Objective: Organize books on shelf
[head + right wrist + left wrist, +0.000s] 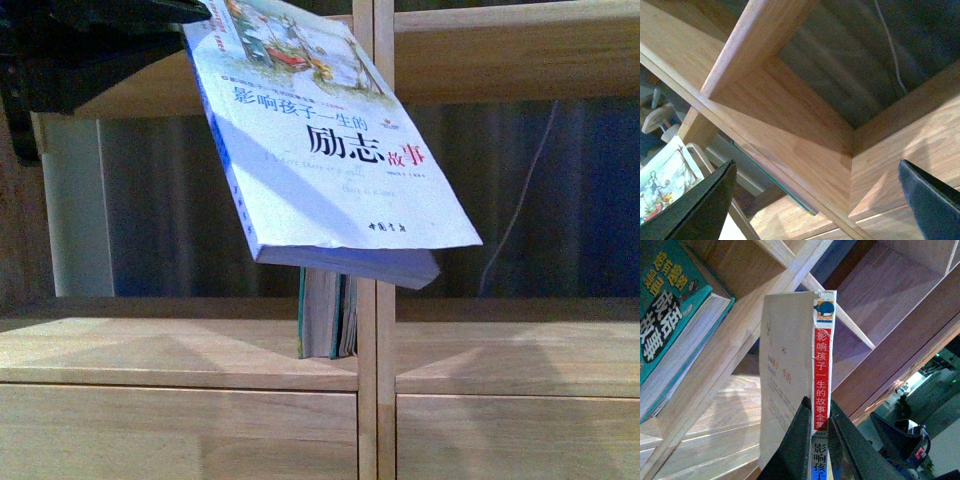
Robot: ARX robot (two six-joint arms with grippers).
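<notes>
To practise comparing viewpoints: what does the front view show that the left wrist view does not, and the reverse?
Front view only: the picture cover of the white paperback and the drawer fronts. Left wrist view only: the left hand clamped on the paperback's red-white spine, and the cover lettering of the teal book. Both: the paperback, the teal book and the light-wood shelf.

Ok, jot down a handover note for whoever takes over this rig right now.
Left tool: shut on the white paperback at its spine, held tilted in the air before the shelf.
Right tool: open, empty, near the shelf.
Teal book: upright on the shelf, just left of its central divider.
Done: teal book shelved.
Left: stand the paperback on the shelf, probably beside the teal book, then release.
</notes>
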